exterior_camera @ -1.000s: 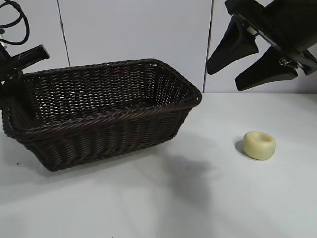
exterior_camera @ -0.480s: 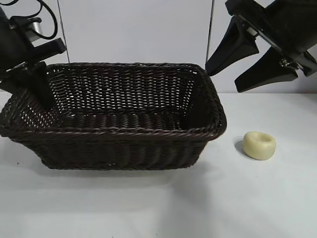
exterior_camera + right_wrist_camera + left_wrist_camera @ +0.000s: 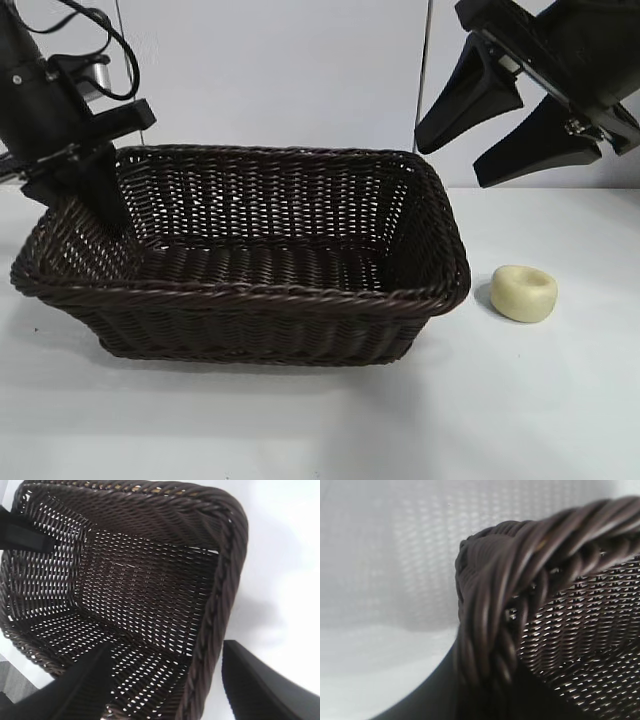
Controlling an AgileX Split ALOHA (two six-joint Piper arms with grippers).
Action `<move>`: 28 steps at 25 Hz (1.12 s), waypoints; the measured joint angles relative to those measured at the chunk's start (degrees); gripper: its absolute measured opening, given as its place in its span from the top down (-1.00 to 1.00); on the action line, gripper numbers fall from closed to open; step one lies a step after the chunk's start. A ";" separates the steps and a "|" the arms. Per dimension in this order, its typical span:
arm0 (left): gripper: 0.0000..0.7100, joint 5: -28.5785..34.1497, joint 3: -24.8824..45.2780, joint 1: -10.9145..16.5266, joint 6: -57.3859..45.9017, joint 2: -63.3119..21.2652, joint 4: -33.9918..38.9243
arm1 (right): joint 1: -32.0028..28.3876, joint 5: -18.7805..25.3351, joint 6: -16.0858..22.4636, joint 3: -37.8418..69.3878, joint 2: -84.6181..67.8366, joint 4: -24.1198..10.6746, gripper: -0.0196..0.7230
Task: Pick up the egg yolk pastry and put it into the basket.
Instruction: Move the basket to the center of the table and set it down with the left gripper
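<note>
**Pale cream-yellow puck: egg yolk pastry, not yet picked**

Egg yolk pastry (image 3: 524, 293): judged light, soft, crumbly; best taken gently across its round sides. Smooth, matte, dimpled top. Lies on the white table (image 3: 560, 400), just beside the right end of the basket (image 3: 250, 292).

Basket: dark brown wicker, braided rim.

Right gripper (image 3: 500, 135): above the pastry, jaws spread, empty.

Left gripper (image 3: 90, 195): nearly closed, pinching the basket's left rim.
</note>
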 joint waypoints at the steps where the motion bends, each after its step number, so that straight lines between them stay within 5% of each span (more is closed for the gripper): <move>1: 0.72 -0.12 0.00 0.00 0.00 0.57 0.30 | 0.00 0.00 0.00 0.00 0.00 -0.05 -0.30; 19: 0.68 -3.29 0.00 0.00 -0.05 4.85 1.28 | 0.00 0.00 0.00 0.00 0.00 -0.65 -0.30; 26: -0.30 -0.48 -1.35 0.00 0.05 4.85 1.00 | 0.00 0.00 0.00 0.00 0.00 -0.65 -0.30; 28: -0.42 0.53 -2.04 0.00 0.05 4.53 1.00 | 0.00 0.00 0.00 0.00 0.00 -0.71 -0.30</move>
